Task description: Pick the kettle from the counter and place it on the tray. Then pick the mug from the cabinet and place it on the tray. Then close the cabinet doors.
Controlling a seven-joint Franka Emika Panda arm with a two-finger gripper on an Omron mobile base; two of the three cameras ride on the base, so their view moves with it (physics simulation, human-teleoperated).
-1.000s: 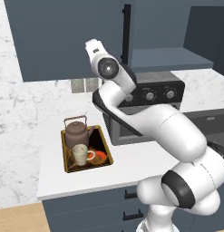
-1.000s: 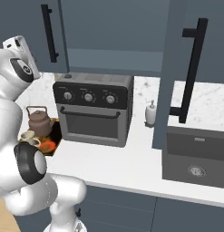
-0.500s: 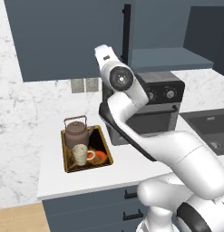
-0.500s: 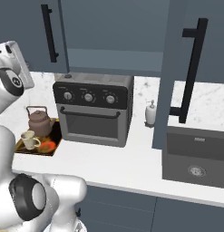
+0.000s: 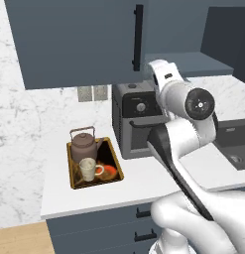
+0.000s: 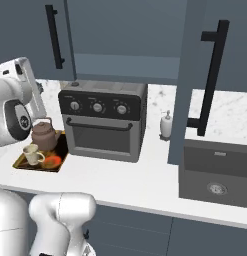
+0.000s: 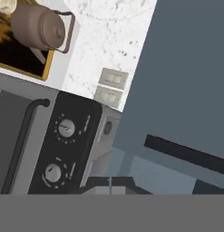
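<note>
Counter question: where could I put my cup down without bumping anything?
The counter is bare in front of the tray and the toaster oven, out to its front edge. A small bare patch lies left of the tray. The tray is crowded: the kettle and the mug sit there.

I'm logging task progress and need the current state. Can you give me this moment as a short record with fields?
kettle: upright on the tray, at its back
mug: on the tray, in front of the kettle
left cabinet door: looks closed
right cabinet door: swung open
toaster oven: on the counter, right of the tray
soap bottle: between oven and sink
gripper: open or shut, cannot tell
</note>
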